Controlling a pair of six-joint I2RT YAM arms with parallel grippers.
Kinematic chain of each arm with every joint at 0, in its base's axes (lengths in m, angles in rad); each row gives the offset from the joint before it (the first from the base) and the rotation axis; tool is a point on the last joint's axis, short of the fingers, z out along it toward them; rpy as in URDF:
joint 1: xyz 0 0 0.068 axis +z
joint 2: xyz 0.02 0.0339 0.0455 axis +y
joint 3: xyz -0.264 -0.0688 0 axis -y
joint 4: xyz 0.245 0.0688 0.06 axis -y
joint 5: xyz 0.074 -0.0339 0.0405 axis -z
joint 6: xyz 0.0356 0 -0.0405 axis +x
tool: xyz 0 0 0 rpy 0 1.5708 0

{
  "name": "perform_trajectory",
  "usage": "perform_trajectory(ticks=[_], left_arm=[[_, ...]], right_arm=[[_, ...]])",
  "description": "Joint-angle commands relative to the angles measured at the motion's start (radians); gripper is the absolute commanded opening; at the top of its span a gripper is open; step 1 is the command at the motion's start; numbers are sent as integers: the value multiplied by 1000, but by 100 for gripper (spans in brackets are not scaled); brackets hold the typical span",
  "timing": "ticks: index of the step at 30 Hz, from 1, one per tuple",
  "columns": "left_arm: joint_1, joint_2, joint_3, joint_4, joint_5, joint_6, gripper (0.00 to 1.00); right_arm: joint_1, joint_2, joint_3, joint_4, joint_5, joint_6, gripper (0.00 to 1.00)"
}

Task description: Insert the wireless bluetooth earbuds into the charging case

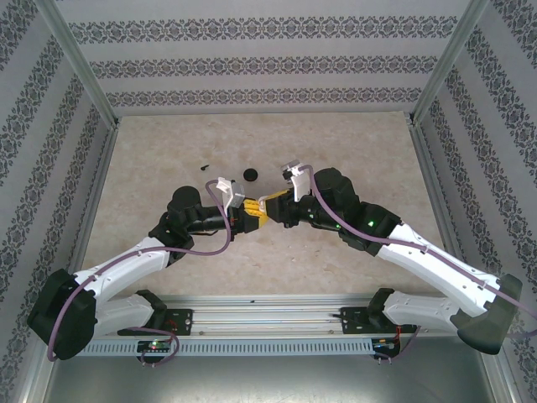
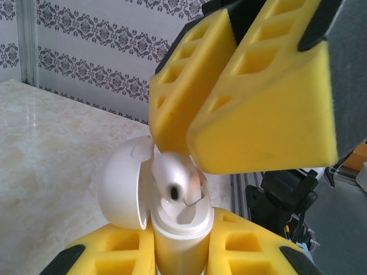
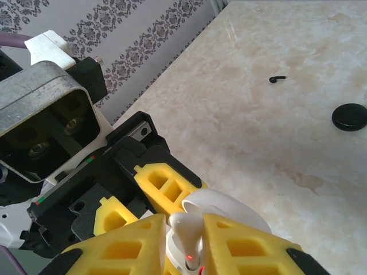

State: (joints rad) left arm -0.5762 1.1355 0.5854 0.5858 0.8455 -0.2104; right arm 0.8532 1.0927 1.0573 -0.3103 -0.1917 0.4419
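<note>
Right yellow foam fingers [image 2: 264, 132] narrowly flank white plastic earbud [image 2: 172, 179], grip unclear; left fingers [image 2: 246, 252] clamp glossy white charging case [image 2: 180, 235].

A robot test booth; damask-papered panels [image 1: 252, 63] stand left, right and far; aluminium posts [image 1: 81, 63] frame a marble-look table [image 1: 168, 151].

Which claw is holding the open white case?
The left claw, gripping the case from the left side; the right claw sits above it, at the earbud.
</note>
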Motion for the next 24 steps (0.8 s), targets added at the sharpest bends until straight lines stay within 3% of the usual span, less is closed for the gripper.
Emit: perform_trajectory(ticks=[1, 18, 24], left_arm=[[-7, -36, 29, 135, 29, 11, 13], [-7, -38, 27, 106, 43, 29, 13], [-7, -45, 37, 80, 67, 44, 13]], right_arm=[[-3, 16, 6, -99, 30, 3, 25], [24, -25, 130, -130, 67, 41, 30], [17, -42, 174, -191, 162, 76, 33]])
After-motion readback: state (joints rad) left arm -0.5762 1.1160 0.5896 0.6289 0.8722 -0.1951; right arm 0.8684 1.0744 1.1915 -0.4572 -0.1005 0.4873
